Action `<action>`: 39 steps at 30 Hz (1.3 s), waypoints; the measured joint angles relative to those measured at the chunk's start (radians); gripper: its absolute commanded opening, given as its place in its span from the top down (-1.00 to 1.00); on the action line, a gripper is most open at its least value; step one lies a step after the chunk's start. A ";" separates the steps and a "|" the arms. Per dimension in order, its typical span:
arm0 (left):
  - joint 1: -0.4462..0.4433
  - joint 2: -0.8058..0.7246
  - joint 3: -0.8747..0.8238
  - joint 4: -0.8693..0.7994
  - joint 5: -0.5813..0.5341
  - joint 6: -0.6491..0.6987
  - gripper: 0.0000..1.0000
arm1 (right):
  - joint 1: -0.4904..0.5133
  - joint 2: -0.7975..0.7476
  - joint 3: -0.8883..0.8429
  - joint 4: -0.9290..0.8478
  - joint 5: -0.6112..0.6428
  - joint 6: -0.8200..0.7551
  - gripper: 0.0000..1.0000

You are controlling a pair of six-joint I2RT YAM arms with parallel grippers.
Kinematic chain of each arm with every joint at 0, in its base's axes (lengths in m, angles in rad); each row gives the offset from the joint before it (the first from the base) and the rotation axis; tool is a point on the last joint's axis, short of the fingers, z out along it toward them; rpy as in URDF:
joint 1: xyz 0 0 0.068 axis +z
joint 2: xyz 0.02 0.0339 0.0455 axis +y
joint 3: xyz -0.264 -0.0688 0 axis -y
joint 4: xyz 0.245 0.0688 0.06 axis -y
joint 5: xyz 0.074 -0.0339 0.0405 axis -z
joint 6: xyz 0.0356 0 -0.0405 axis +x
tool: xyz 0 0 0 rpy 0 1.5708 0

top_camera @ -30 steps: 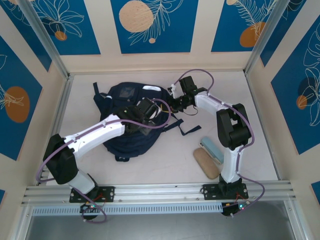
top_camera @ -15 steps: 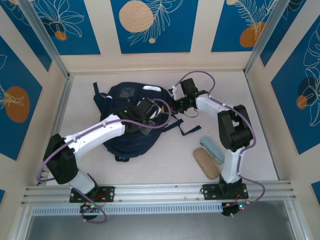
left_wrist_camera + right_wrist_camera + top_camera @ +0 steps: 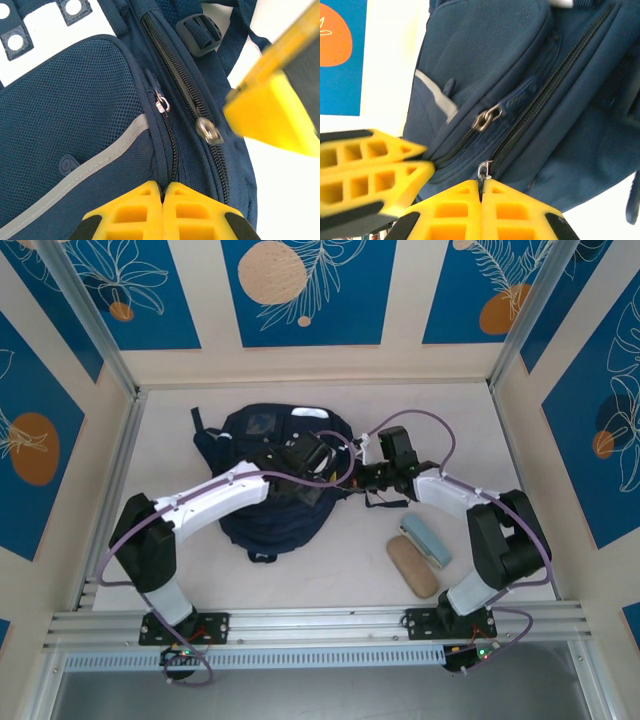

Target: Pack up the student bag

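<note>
Lying left of the middle of the table [image 3: 330, 570], front side up, the student bag [image 3: 290, 522] has its long axis running from the far wall toward the arms, and both pincers meet at its right flank, where the zips are. The right gripper [image 3: 481, 189] comes in from the right side, so the bag lies to its left. Its yellow fingers are pressed together, and a small silver ring pull [image 3: 484, 171] sits just at the tips; I cannot tell if the ring is really pinched. From there the long dark zip [image 3: 555, 80] runs straight away from the tips, so I judge that a pull along this line, not across it, is what the opening needs. The left gripper [image 3: 162, 192] rests on top of the bag, also clenched, right where a zip seam goes under its tips; it may be pinning the cloth, but this is not sure. It is the right arm that is nearer to the pulls. The cloth is soft navy weave, with a mesh pocket [image 3: 85, 100], a grey shiny stripe [image 3: 100, 155] and a larger metal pull [image 3: 487, 119]. A tan pouch [image 3: 412, 567] and a pale blue case [image 3: 425, 540] wait beside the right arm, well apart from the bag
</note>
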 measured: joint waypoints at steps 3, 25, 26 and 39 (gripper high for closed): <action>0.000 0.023 0.025 -0.001 0.007 -0.031 0.70 | 0.002 -0.042 -0.050 0.033 0.016 0.026 1.00; 0.060 0.075 0.117 0.015 0.217 0.143 -0.02 | -0.245 0.013 0.146 -0.129 -0.015 0.035 1.00; 0.060 0.090 0.122 0.014 0.211 0.148 0.03 | -0.245 0.013 0.147 -0.130 -0.017 0.035 1.00; 0.051 0.160 0.166 0.012 0.151 0.175 1.00 | -0.241 0.011 0.150 -0.160 0.019 -0.022 1.00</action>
